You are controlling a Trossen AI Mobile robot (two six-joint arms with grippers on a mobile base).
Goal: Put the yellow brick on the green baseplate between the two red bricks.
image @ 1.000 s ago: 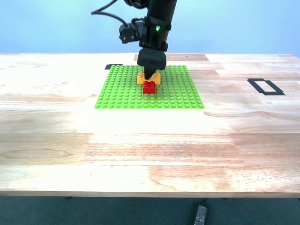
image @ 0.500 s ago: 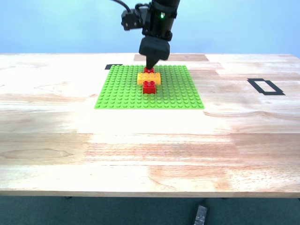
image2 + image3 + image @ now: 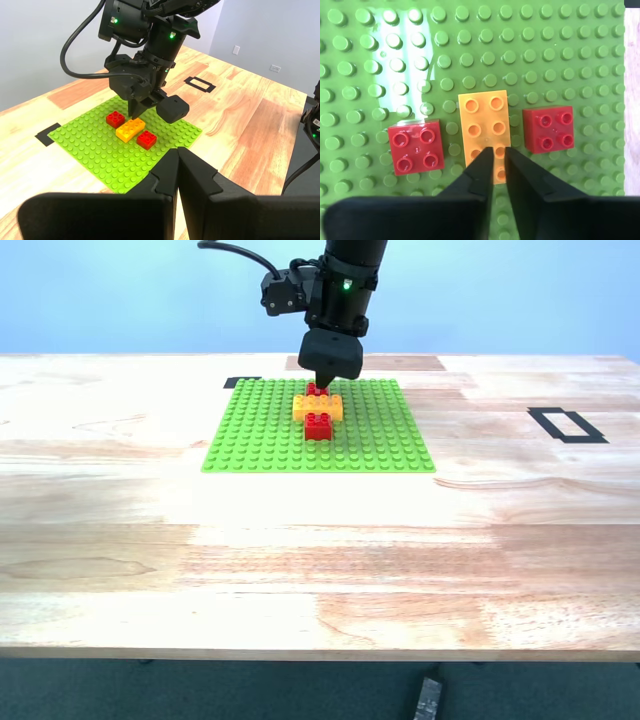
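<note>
1. The placing looked done: the yellow brick (image 3: 318, 407) lay studs-up on the green baseplate (image 3: 260, 430), near the plate's middle, between the two red bricks, one on the side nearer the exterior camera (image 3: 319, 426) and one on the farther side (image 3: 316, 390).
2. Your second end effector (image 3: 326, 380) hung just above the yellow brick with its jaws drawn narrow. Only a slim gap showed between them, and nothing was held in it.
3. Your first end effector (image 3: 178, 150) was off the plate's edge, jaws pressed together and empty.
4. What seemed left, as a judgement: lift your second arm clear. The pictures could not tell you whether the brick was pressed fully onto the studs, though it sat level.
5. The yellow brick's long axis ran across the exterior view, from that view's left to its right, square with the stud grid.
6. Each red brick faced one of its long sides. The second wrist view showed a row of bare studs between the yellow brick and each red brick.
7. The table (image 3: 320, 560) carried the plate.
</note>
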